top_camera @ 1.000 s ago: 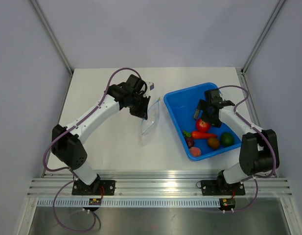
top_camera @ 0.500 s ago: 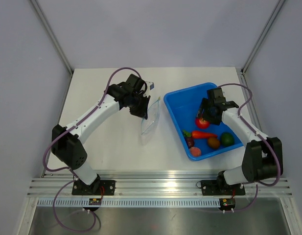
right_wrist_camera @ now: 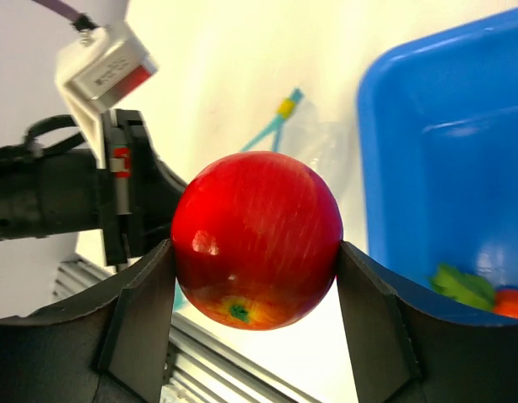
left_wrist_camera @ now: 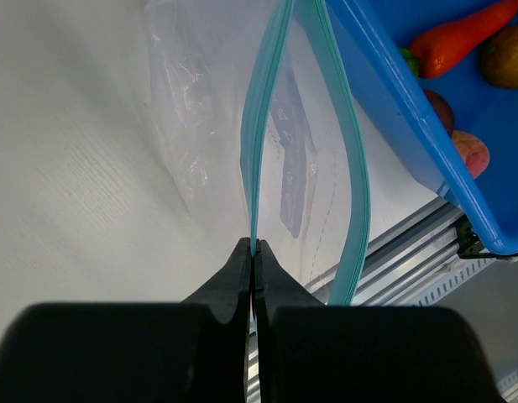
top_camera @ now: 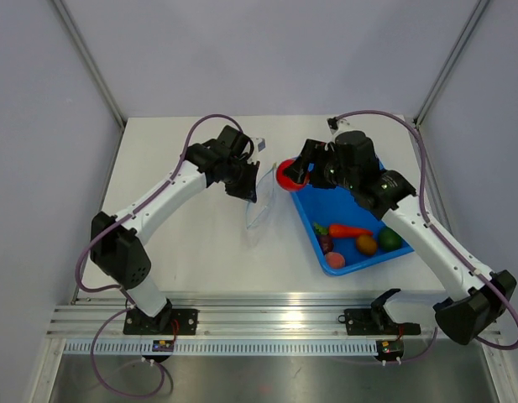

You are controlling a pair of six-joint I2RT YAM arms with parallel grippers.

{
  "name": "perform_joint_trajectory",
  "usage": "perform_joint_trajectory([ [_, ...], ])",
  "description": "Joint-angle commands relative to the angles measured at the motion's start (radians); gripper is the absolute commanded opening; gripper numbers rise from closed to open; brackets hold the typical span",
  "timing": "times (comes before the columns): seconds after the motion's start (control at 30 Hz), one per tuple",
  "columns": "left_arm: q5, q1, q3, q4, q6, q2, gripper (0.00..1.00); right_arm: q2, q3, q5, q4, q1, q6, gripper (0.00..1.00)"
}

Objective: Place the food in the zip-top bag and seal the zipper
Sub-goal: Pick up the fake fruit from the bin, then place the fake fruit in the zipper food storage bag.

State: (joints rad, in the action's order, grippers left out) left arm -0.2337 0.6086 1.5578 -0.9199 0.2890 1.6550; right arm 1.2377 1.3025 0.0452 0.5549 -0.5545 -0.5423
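My left gripper point(top_camera: 248, 186) is shut on one teal-blue zipper lip point(left_wrist_camera: 260, 143) of the clear zip-top bag point(top_camera: 259, 206) and holds its mouth open; the other lip point(left_wrist_camera: 347, 143) bows away to the right. My right gripper point(top_camera: 290, 174) is shut on a red apple point(right_wrist_camera: 255, 239), also seen from the top point(top_camera: 286, 175), held in the air over the blue tray's left corner, just right of the bag mouth. An orange carrot point(top_camera: 351, 230), a brown round point(top_camera: 366, 244), a green round point(top_camera: 390, 238), a pink round point(top_camera: 337, 260) and a dark purple piece point(top_camera: 325, 244) lie in the tray.
The rigid blue tray point(top_camera: 320, 172) stands right of the bag, its left wall close to the bag point(left_wrist_camera: 393, 92). The left arm's wrist and camera housing point(right_wrist_camera: 103, 67) are close by the apple. An aluminium rail point(top_camera: 275, 321) runs along the near table edge.
My right gripper has lifted the red apple out of the tray and carried it up and left to the tray's corner beside the bag mouth. The left gripper has kept the bag held.
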Motion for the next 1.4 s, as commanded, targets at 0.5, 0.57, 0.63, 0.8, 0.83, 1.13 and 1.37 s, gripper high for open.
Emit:
perform_joint_trajectory([
  [0.5,-0.088,0.049,0.067,0.116,0.107,0.035,0.00,0.091,-0.072,0.154,-0.225,-0.055,-0.148,0.48],
  [0.57,-0.104,0.049,0.067,0.125,0.110,0.035,0.00,0.111,-0.103,0.150,-0.225,-0.055,-0.153,0.48],
  [0.63,-0.113,0.049,0.067,0.130,0.114,0.035,0.00,0.123,-0.112,0.136,-0.211,-0.055,-0.151,0.48],
  [0.8,-0.145,0.049,0.065,0.148,0.121,0.035,0.00,0.146,-0.132,0.076,-0.152,-0.056,-0.133,0.48],
  [0.83,-0.150,0.049,0.067,0.150,0.121,0.035,0.00,0.155,-0.117,0.065,-0.132,-0.056,-0.127,0.48],
  [1.13,-0.168,0.049,0.065,0.156,0.121,0.032,0.00,0.196,-0.074,-0.016,-0.004,-0.071,-0.067,0.50],
  [1.37,-0.127,0.048,0.068,0.136,0.099,0.038,0.00,0.135,-0.051,-0.013,-0.001,-0.093,-0.048,0.89],
])
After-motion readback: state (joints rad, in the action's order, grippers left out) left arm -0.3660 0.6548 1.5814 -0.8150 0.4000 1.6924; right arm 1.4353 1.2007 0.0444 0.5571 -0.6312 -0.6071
